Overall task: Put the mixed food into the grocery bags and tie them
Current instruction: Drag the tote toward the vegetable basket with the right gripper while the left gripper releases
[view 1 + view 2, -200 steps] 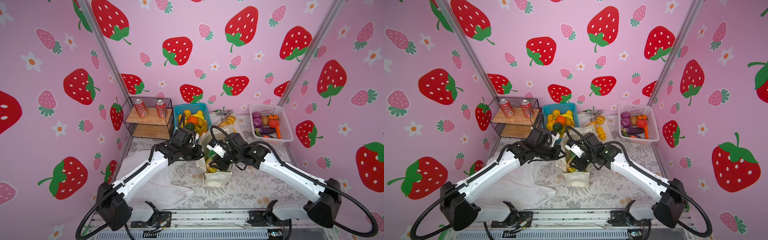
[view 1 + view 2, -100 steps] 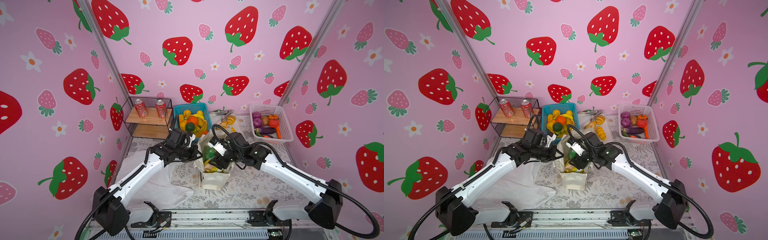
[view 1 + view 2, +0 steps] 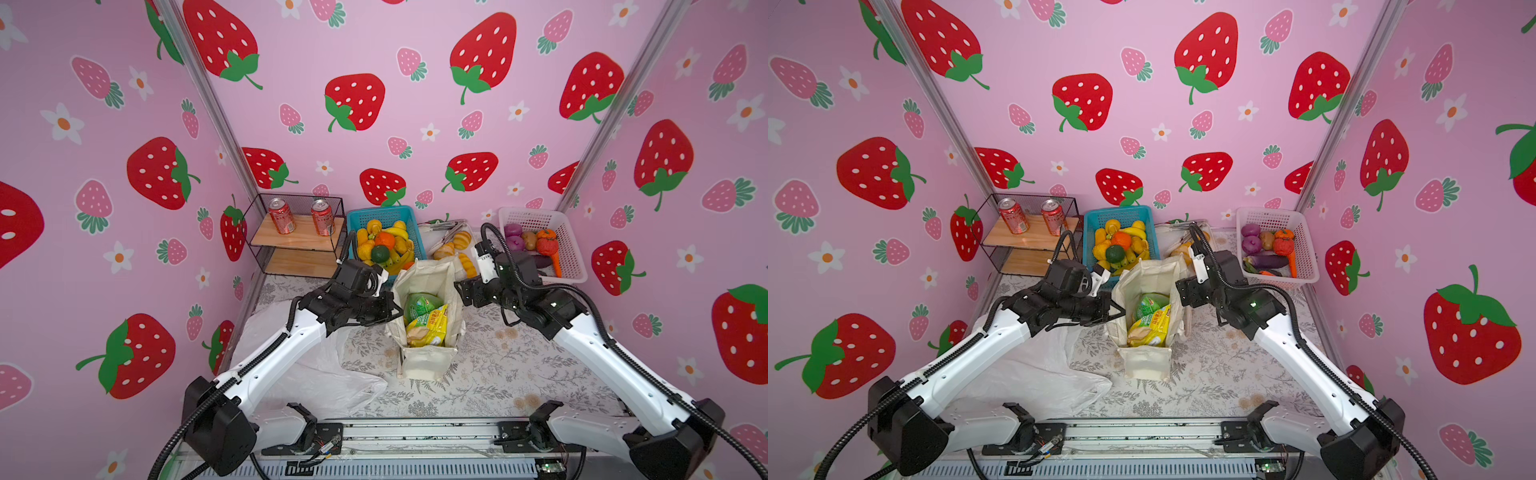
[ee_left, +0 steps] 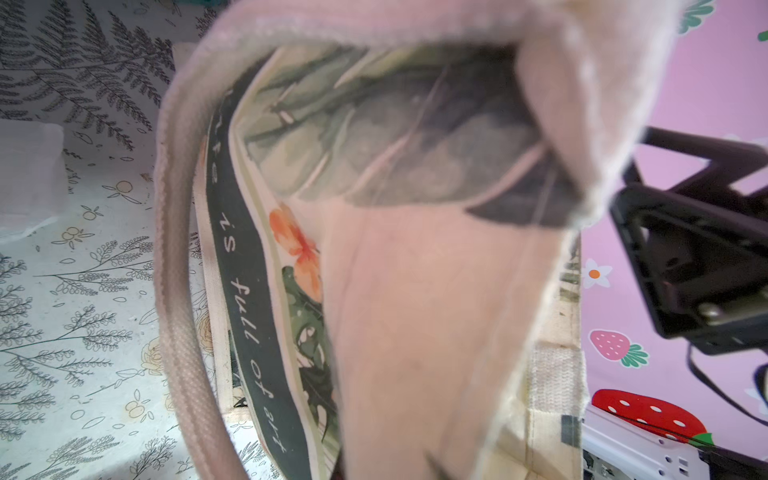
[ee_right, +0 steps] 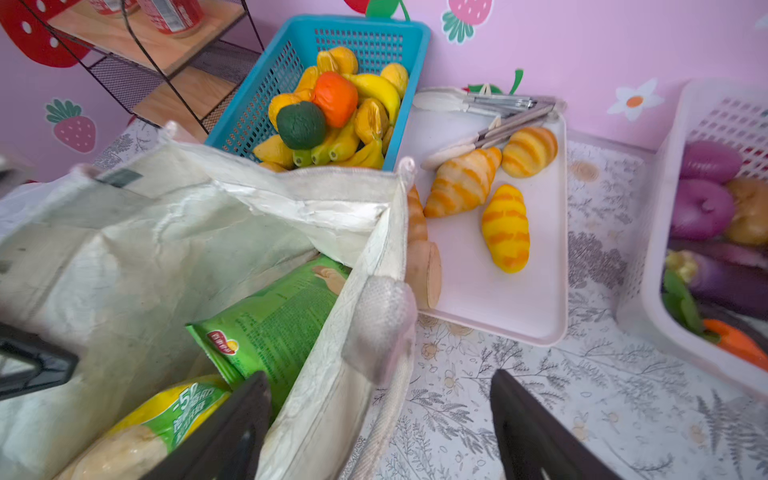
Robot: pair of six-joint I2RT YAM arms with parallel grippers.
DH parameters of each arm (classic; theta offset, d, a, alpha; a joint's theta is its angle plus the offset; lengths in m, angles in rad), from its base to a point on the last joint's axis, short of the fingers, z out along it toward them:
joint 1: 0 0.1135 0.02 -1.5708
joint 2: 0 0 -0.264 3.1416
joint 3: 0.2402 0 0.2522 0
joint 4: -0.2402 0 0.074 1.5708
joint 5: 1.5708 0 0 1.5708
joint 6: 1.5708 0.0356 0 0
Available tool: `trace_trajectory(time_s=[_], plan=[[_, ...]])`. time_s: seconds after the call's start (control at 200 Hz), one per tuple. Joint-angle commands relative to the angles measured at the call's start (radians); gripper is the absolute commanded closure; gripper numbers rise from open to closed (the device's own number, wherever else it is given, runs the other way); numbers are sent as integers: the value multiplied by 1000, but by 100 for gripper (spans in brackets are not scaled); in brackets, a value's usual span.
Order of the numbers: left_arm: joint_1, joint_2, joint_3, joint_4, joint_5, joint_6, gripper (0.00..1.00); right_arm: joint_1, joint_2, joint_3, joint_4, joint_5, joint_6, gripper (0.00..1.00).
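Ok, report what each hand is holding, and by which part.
The left hand is shut on the canvas tote, pinching its left rim. The right hand is open, straddling the right wall, holding nothing.

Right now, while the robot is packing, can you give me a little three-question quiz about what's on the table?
1. True or false: the canvas tote already has snack packets inside.
2. The bananas lie in a basket of which colour? A) blue B) red C) green
3. Fill in: the right gripper has its jaws ____.

Key: 1 true; 2 A; 3 open.
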Motion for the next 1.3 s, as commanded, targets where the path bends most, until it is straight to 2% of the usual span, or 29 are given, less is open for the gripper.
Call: trace_trajectory(time_s=[0.0,0.1,0.185,0.205,0.25,0.465,0.675,0.83,0.915,1.175,1.295], plan=[[-1,-13,-4,52,17,13,100,1,29,-64,118,-72,102,28],[-7,-11,-3,54,28,25,99,-25,11,-122,223,-192,146,56],[-8,-18,-2,73,95,42,96,-83,-7,-138,223,-255,149,81],[-8,-21,-2,76,107,46,91,-93,-13,-137,209,-254,143,84],[-12,-29,0,87,133,55,87,-113,-28,-126,169,-242,122,88],[-96,-18,14,201,196,47,74,-187,-45,-12,-76,-221,14,96],[-160,36,65,214,239,50,58,-275,-42,74,-214,-89,-32,98],[-144,-21,75,125,164,116,48,-344,-5,117,-287,71,-49,98],[-121,-53,79,68,110,150,46,-394,15,135,-301,137,-53,98],[-23,-127,30,-4,97,188,38,-561,95,212,-288,239,-81,98],[20,-168,16,-59,34,229,32,-603,146,254,-291,274,-103,98]])
